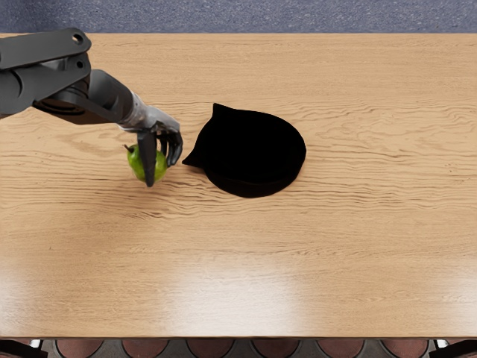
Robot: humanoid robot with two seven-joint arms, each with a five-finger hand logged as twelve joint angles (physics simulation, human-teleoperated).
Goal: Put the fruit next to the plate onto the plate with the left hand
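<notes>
Left hand (159,139) on the small green round fruit (137,164), fingers curled down around it in a grasp.
One fruit, one flat black plate with two pointed ears (253,153), both on the light wooden table (298,261). The fruit is just left of the plate, apart from it; the plate's surface is bare.

Bare wooden table (335,261) lies all around the black plate (253,153), with just a thin strip of wood between it and the green fruit (137,165).
</notes>
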